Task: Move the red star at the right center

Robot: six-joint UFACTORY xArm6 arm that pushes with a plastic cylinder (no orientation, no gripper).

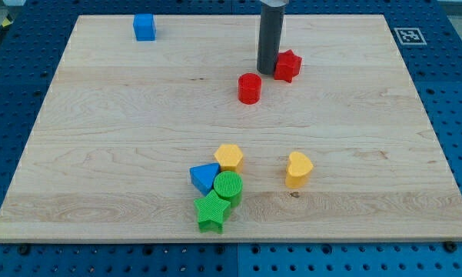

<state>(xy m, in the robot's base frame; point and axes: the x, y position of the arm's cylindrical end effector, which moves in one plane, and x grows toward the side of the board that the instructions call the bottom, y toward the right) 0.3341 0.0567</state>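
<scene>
Nearest the tabletop's (100, 154) bottom edge lay a green star (211, 213), touching a green cylinder (229, 187), with a blue triangular block (204, 177) and a yellow hexagon (229, 157) packed just above. A yellow heart (298, 168) stood apart toward the right edge, and a blue cube (144, 27) sat near the top-left corner. The red star (287, 65) lay toward the top edge, slightly right of centre, a red cylinder (249, 88) near it. The rod descended vertically from the top edge; my tip (267, 71) rested against the star's left side, probably so placed to push it toward the right edge's centre. No fingers existed on this rig.
</scene>
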